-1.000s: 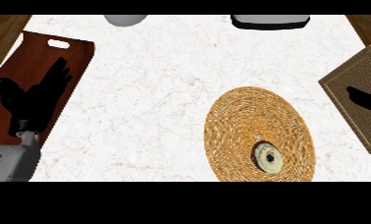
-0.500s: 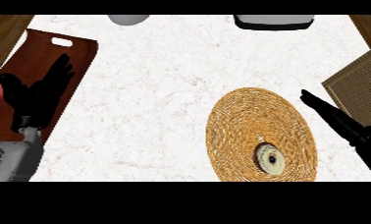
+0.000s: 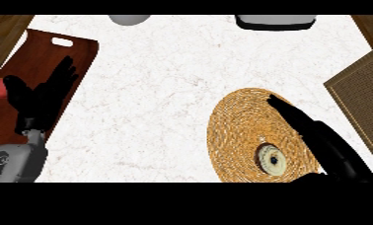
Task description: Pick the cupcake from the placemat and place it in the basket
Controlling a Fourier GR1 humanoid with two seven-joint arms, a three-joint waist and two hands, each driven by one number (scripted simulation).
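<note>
The cupcake point(image 3: 272, 159), cream with a dark centre, sits near the lower right of a round woven straw placemat point(image 3: 237, 125). My right hand point(image 3: 320, 140) lies over the placemat's right side with fingers stretched straight toward the upper left, just right of the cupcake and holding nothing. A woven basket point(image 3: 355, 95) shows partly at the right edge. My left hand point(image 3: 42, 95) stays open at the left, fingers up, over a brown cutting board.
A reddish-brown cutting board point(image 3: 62, 56) with a handle slot lies at the left. A grey bowl point(image 3: 130, 19) and a dark-rimmed container point(image 3: 275, 21) sit at the counter's far edge. Wooden borders flank the white marble counter point(image 3: 160, 86).
My right hand has come in from the right edge and moved left over the placemat, close beside the cupcake. The left hand has barely shifted.
</note>
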